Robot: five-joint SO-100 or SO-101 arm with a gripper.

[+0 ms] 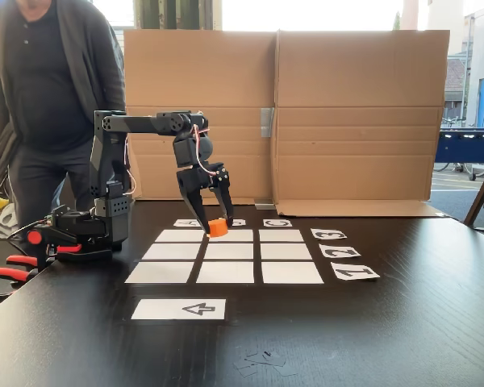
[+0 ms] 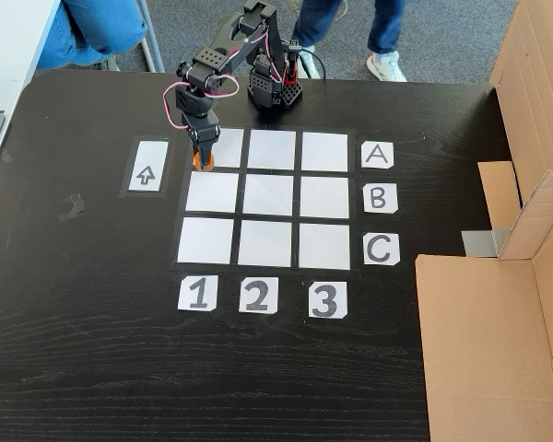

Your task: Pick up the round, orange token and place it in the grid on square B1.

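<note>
the token (image 1: 218,228), a stubby bright orange cylinder, was held in my gripper above the outer edge of the grid (image 2: 268,197), by the corner square in row a, column 1. the grid was nine blank white rectangles, three by three, flat. square b1 (image 2: 212,192) was bare, just beside the token.

Arm reaching down at the corner of the grid on a black table

From above, the gripper (image 2: 201,160) points down at the left edge of the A1 square (image 2: 217,149), its fingers around the orange token (image 2: 201,163), whose orange shows just beneath them. The grid (image 2: 267,196) has labels A, B, C to its right and 1, 2, 3 below. An arrow card (image 2: 147,167) lies just left of the gripper; cardboard (image 2: 498,350) stands at right.
</note>
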